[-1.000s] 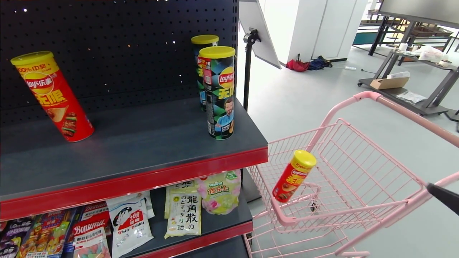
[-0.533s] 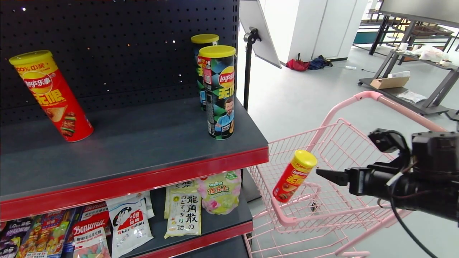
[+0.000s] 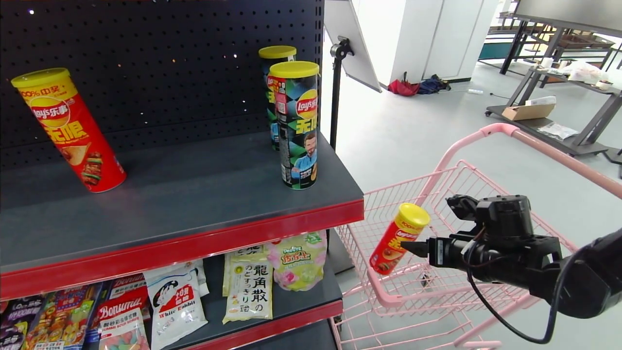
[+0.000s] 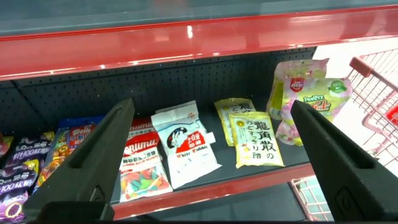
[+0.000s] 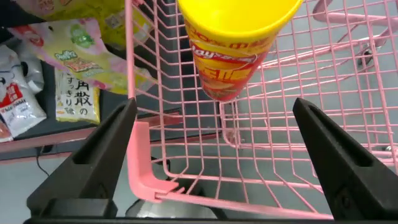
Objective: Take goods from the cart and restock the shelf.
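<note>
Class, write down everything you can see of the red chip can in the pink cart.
The red chip can is a tall tube with a yellow lid that looks like plastic. Its red printed wrapper carries yellow lettering and a food picture. It looks closed and undented. It leans tilted inside the pink wire cart, base down near a corner and lid uppermost. The right hand is open, with the can still ahead of its fingers, not gripping it.

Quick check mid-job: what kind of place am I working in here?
Probably a mock shop set up inside a lab or workshop: a retail shelf with chip cans and snack bags, a pink shopping cart, and work tables on the open floor behind.
</note>
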You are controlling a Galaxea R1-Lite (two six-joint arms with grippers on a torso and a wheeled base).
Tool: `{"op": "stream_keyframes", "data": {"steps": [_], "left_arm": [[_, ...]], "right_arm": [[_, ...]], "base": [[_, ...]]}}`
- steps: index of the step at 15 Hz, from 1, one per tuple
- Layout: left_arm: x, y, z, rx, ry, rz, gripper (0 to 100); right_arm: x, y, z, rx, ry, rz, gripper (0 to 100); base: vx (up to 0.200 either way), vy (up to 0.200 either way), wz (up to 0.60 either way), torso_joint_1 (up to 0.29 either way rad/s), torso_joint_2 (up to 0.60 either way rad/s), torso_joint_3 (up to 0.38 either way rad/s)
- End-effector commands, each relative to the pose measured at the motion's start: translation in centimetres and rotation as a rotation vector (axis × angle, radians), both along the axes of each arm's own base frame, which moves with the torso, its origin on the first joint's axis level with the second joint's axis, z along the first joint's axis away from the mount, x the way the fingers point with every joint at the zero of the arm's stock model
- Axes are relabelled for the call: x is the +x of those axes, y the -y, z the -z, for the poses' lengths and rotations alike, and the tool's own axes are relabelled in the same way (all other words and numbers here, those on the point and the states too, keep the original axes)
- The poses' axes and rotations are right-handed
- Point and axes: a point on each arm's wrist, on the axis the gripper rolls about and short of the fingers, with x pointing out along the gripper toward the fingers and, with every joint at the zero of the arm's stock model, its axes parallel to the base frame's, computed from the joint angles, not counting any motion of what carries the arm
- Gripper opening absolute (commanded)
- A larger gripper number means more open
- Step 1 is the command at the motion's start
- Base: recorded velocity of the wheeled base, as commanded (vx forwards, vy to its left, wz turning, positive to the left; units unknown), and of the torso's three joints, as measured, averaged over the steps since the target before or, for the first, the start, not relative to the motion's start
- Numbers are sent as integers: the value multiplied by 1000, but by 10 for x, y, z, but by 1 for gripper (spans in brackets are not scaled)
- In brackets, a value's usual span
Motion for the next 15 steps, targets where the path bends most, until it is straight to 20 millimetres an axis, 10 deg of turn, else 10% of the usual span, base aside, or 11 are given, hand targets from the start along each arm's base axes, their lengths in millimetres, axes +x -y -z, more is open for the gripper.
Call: {"op": "stream_keyframes", "data": {"steps": [1, 15], "left_arm": [[0, 0, 0, 0, 0, -1, 100], [0, 0, 0, 0, 0, -1, 100]], "right_arm": [[16, -2, 12, 7, -25, 21, 100], [68, -16, 51, -12, 74, 83, 100]], "base": [[0, 0, 0, 0, 0, 0], [0, 0, 0, 0, 0, 0]]}}
